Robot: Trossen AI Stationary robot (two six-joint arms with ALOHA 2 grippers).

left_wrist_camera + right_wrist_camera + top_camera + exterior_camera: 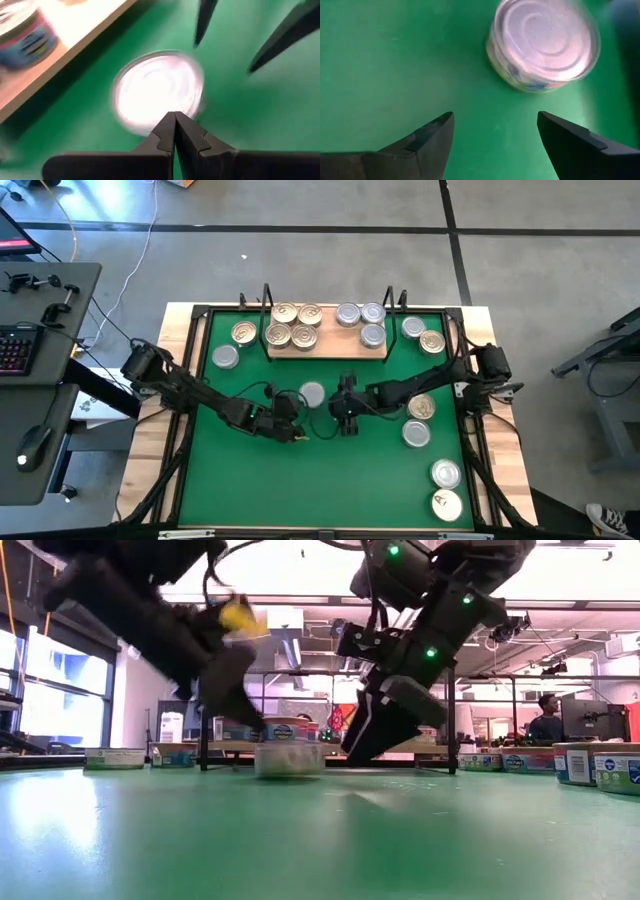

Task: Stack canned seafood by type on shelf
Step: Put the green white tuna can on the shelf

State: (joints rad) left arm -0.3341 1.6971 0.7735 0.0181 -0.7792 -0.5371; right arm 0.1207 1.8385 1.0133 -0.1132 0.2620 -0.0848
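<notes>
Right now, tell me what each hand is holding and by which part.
Nothing is held. The left hand is shut on nothing beside the silver-lidded tin on the mat. The right hand is open, with that tin ahead of its fingers, untouched.

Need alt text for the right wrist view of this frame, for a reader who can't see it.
A silver-lidded tin stands upright on the green mat, ahead of the right gripper and untouched by it. The gripper's two dark fingers stand wide apart with only bare mat between them.
</notes>
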